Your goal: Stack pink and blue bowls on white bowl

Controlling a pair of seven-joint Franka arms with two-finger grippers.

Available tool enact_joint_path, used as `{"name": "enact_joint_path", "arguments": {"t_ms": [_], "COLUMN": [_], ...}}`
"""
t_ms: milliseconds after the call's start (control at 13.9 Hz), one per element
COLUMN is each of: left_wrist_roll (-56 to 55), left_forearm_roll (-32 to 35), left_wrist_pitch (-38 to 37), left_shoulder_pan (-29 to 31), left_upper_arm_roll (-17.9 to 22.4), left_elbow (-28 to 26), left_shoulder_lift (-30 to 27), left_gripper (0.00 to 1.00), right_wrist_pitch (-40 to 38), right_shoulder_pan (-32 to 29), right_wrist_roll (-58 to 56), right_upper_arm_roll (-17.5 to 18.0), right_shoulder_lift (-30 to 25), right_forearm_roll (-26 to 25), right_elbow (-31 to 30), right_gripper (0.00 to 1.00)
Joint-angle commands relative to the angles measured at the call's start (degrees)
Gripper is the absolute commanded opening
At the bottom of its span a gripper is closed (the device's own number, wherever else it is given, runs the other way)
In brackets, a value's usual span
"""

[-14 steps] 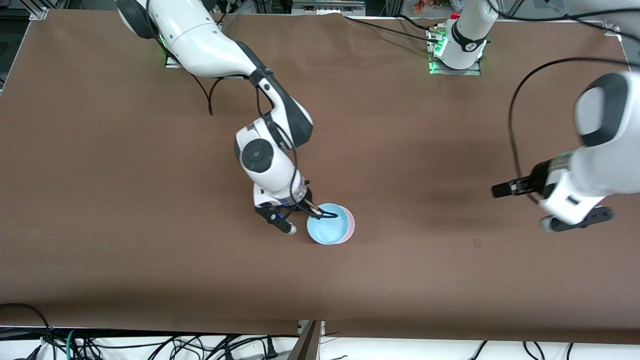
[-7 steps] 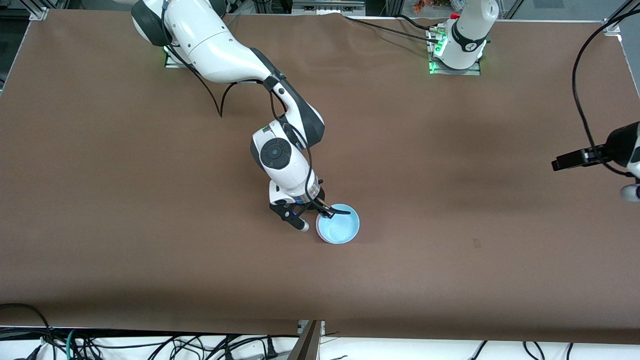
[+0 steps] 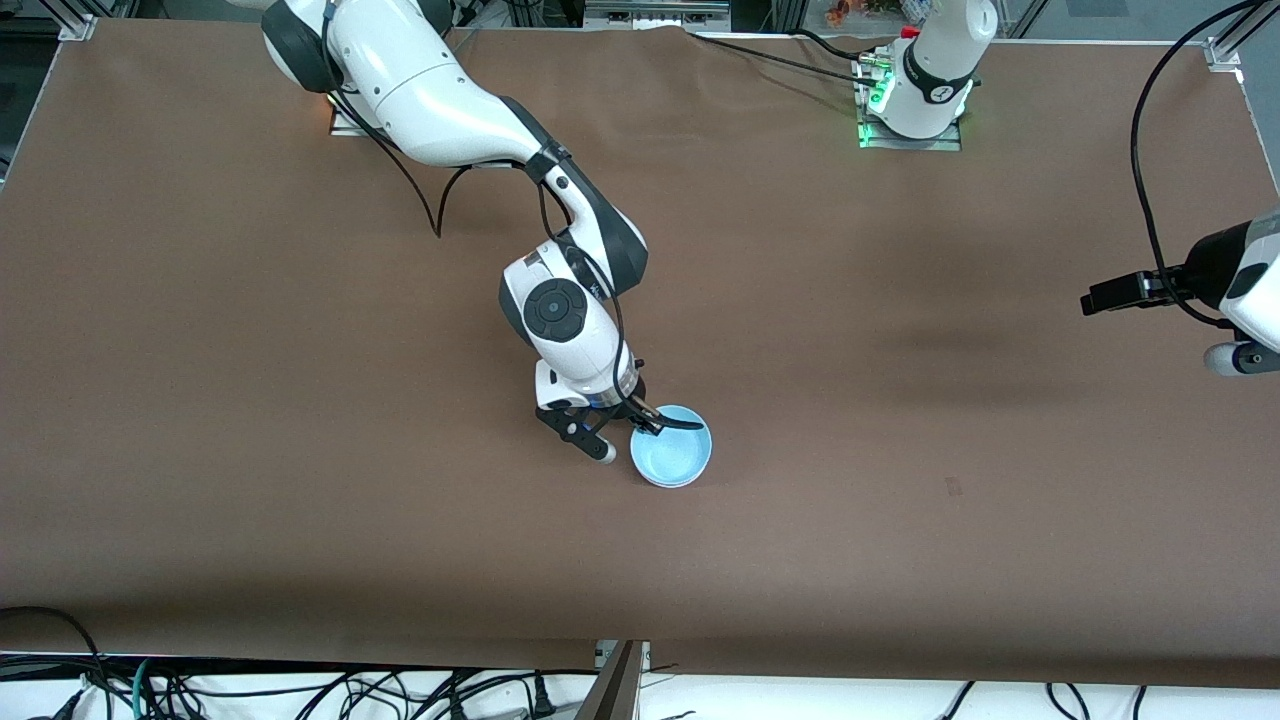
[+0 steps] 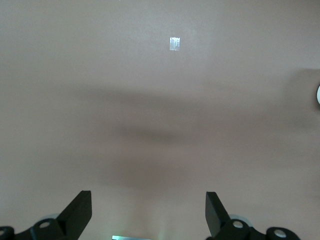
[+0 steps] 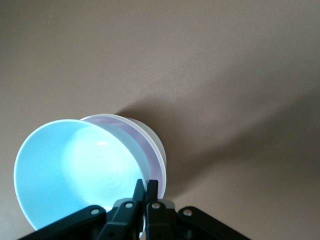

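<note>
My right gripper (image 3: 645, 425) is shut on the rim of the light blue bowl (image 3: 672, 458) near the table's middle. In the front view the blue bowl covers the bowls under it. In the right wrist view my right gripper (image 5: 145, 186) pinches the blue bowl (image 5: 75, 170), which sits tilted in the pale pink bowl (image 5: 142, 140); the pink bowl rests in the white bowl (image 5: 150, 131). My left gripper (image 3: 1240, 355) waits over the left arm's end of the table. It is open and empty over bare cloth in the left wrist view (image 4: 147, 210).
The brown cloth table (image 3: 300, 400) holds only the bowl stack. A small pale tape mark (image 4: 174, 43) lies on the cloth under the left arm. Cables hang below the table's front edge (image 3: 300, 690).
My right gripper carried the blue bowl toward the left arm's end and down over the pink bowl, which it now covers. My left arm drew back to the table's end.
</note>
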Motion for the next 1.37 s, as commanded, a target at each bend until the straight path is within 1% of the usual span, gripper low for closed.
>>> {"name": "enact_joint_path", "arguments": {"t_ms": [0,431,503,647,719,790,862,1006,1150,1222,1293], "left_wrist_roll": [1.10,1.10,1.10,1.02,1.02,1.10,1.02,1.02,1.10,1.02,0.93], "left_forearm_roll": [1.45,1.45,1.45,1.36,1.36,1.36,1.36,1.36,1.19,1.19,1.19], "left_wrist_pitch": [0.69,0.42,0.51,0.69,0.69,0.69,0.69,0.69,0.69,0.69,0.69], "left_shoulder_pan": [0.80,0.89,0.80,0.80,0.71,0.71,0.80,0.80,0.71,0.71,0.71], "left_upper_arm_roll": [-0.91,-0.91,-0.91,-0.91,-1.00,-0.91,-0.91,-1.00,-1.00,-1.00,-1.00], "left_elbow": [-2.60,-1.81,-1.81,-1.38,-0.59,-0.23,-0.23,-0.23,-0.14,-0.06,-0.05], "left_shoulder_lift": [-2.30,-0.90,-0.90,-0.37,-0.02,0.24,0.25,0.25,0.59,0.60,0.68], "left_gripper": [1.00,1.00,1.00,1.00,1.00,1.00,1.00,1.00,1.00,1.00,1.00], "right_wrist_pitch": [-0.39,-0.13,-0.13,-0.13,-0.13,-0.13,-0.30,-1.18,-3.45,-6.25,-9.06], "right_shoulder_pan": [0.25,0.25,0.25,0.25,0.25,0.16,-0.10,-0.45,-0.80,-1.24,-1.59], "right_wrist_roll": [0.65,0.74,0.74,0.74,0.57,0.65,0.57,0.48,0.30,-1.53,-5.98], "right_upper_arm_roll": [-0.22,-0.22,-0.22,-0.22,-0.22,-0.22,-0.22,-0.39,-1.09,-2.31,-3.54], "right_shoulder_lift": [1.09,1.71,1.71,1.71,1.62,1.54,1.27,0.49,-0.83,-1.97,-3.90], "right_forearm_roll": [-0.95,-0.95,-0.95,-0.95,-0.95,-0.86,-0.78,-0.77,-0.95,-0.86,-0.86], "right_elbow": [1.71,1.80,1.80,1.80,1.80,1.80,1.88,1.89,1.97,1.97,1.80], "right_gripper": [0.00,0.00,0.04,0.19,0.31,0.48,0.58,1.00,1.00,1.00,1.00]}}
